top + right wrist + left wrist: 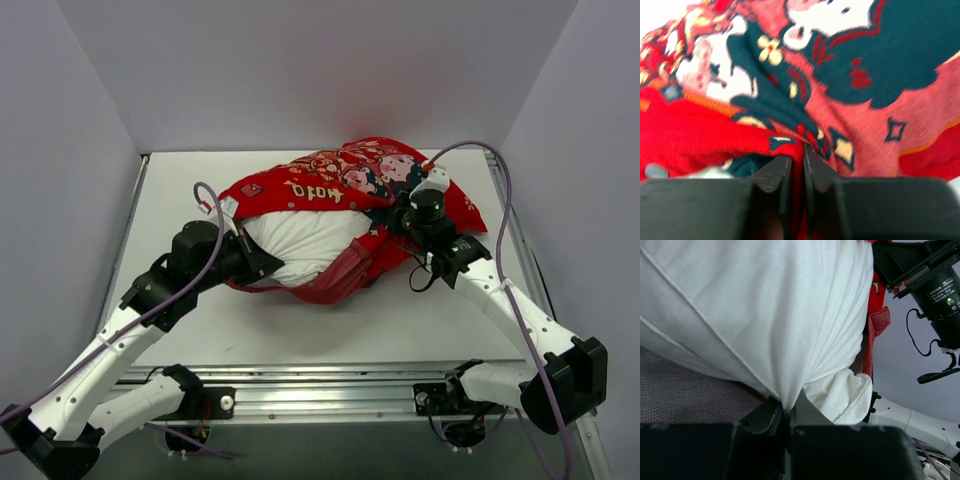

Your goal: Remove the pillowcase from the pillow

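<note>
Pillowcase (360, 170) in bright red print lies bunched over the far and right part of the pillow (300, 240). Its open mouth is rolled back, so the white cushion bulges out bare toward the left pincer (268, 262). Both are held up off the surface (330, 320) at the near side, between the two pincers.

The left pincer is clenched on a fold of the pillow's white cloth. In the left wrist view the fabric draws in taut creases down to the closed jaws, and a small white corner of cloth hangs just to their right. Further right of that pincer a strip of the red cover runs along the pillow's edge, with the other arm's black wrist (940, 295) beyond it.

The right pincer (402, 222) is clenched on the pillowcase, its jaws nearly together with a pinch of red printed cloth between them. The cover's dark-haired figures and a gold flower spread just ahead of it. A loose red fold of the cover hangs above the surface at the near side, between the pincers.
</note>
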Controlling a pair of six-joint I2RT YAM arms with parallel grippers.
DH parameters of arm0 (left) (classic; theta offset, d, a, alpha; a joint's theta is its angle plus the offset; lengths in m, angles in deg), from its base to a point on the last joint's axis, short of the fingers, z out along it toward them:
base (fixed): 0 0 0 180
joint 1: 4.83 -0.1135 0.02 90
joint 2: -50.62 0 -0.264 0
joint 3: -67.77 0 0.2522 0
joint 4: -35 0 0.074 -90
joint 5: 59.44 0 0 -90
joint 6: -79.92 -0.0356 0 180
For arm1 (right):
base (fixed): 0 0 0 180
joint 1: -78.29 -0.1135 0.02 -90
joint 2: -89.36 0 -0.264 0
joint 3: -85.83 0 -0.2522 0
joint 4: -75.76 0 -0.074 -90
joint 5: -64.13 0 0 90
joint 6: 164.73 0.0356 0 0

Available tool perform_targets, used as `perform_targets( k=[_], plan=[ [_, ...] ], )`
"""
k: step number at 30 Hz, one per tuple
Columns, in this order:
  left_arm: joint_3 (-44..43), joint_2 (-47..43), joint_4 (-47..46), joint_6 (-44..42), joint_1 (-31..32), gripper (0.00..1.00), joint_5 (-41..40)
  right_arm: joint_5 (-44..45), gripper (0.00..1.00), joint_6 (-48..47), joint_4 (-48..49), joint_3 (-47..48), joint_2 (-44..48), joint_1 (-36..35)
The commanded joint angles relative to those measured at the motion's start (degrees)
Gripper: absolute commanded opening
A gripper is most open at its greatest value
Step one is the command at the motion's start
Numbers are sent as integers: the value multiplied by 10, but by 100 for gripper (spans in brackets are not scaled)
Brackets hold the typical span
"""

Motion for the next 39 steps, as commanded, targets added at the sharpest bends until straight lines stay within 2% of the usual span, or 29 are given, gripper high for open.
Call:
perform_targets(
  k=[1, 3, 4, 6, 7, 9, 14, 18, 24, 26, 29, 32, 33, 35, 39],
  plan=[
    [-60, 25, -95, -6, -1, 2, 16, -47, 9, -19, -73, -3, 21, 14],
    [-77, 46, -114, -5, 4, 2, 4, -68, 20, -8, -80, 3, 34, -11],
    [-86, 66, -117, -8, 9, 2, -1, -81, 33, 2, -84, 9, 45, -21],
    [-115, 86, -121, -14, 14, 2, -20, -88, 52, 10, -110, 34, 55, -37],
    [-125, 102, -120, -17, 17, 2, -28, -113, 65, 13, -126, 48, 58, -44],
    [-152, 118, -122, -22, 19, 2, -52, -118, 74, 16, -173, 86, 60, -47],
    [-198, 172, -121, -37, 22, 2, -96, -130, 80, 12, -228, 116, 84, -49],
    [-229, 209, -119, -37, 27, 2, -105, -202, 82, 32, -199, 96, 106, -54],
    [-265, 245, -120, -31, 44, 2, -115, -242, 83, 40, -158, 46, 122, -76],
    [-271, 249, -119, -28, 47, 2, -113, -231, 82, 42, -146, 25, 124, -76],
    [-273, 249, -112, -17, 49, 2, -105, -201, 71, 38, -137, 5, 115, -76],
    [-282, 240, -91, -18, 49, 2, -91, -128, 39, 24, -148, -9, 102, -67],
    [-287, 234, -75, -19, 49, 2, -85, -111, 17, 23, -151, -13, 96, -57],
    [-290, 227, -56, -24, 46, 2, -67, -96, 1, 15, -155, -20, 91, 2],
    [-292, 204, 6, -38, 35, 2, -2, -8, 0, 21, -191, -14, 65, 107]
  ],
)
